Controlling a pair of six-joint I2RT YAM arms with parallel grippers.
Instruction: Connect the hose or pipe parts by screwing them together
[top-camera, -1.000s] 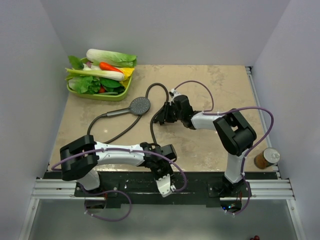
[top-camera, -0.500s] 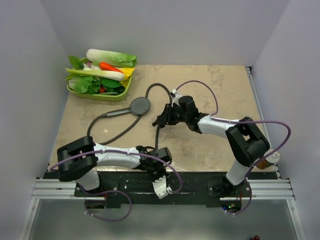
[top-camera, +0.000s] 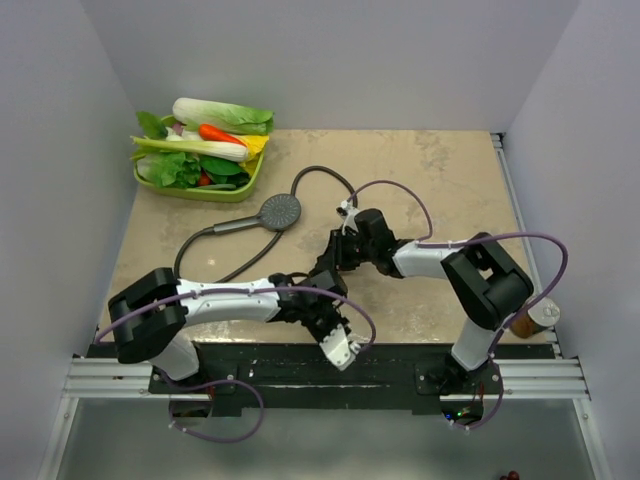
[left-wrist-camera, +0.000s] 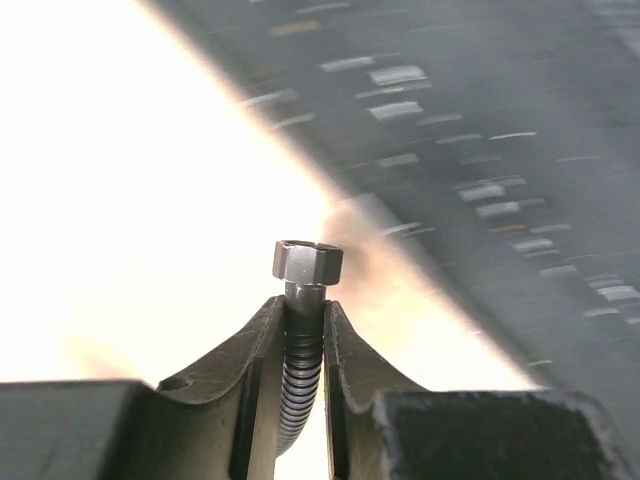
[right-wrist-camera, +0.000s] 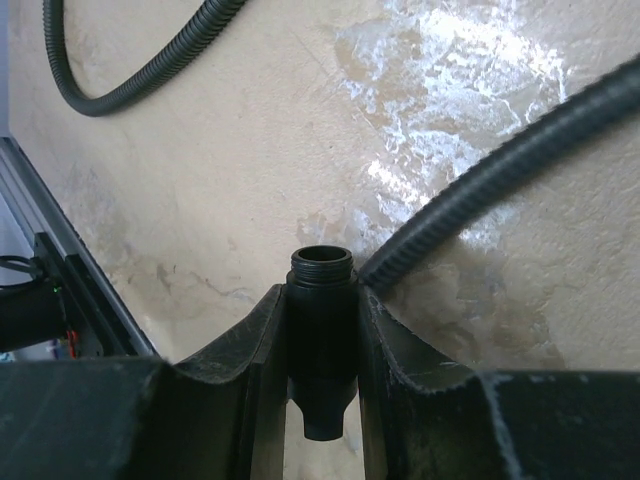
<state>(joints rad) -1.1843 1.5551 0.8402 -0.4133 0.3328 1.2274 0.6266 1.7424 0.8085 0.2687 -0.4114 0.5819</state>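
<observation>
Hose (left-wrist-camera: 299, 375) end, with its silver nut (left-wrist-camera: 308, 262), sits pinched in the left gripper (left-wrist-camera: 303, 305) at the table's (top-camera: 450, 170) front edge; the right gripper (right-wrist-camera: 320, 295) clamps a black threaded fitting (right-wrist-camera: 321, 335) mid-table; the shower head (top-camera: 280, 211) lies behind.

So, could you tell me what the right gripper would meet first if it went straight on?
The right gripper would probably hit bare table just past its fitting; the hose lies close beside, depth unclear.
</observation>
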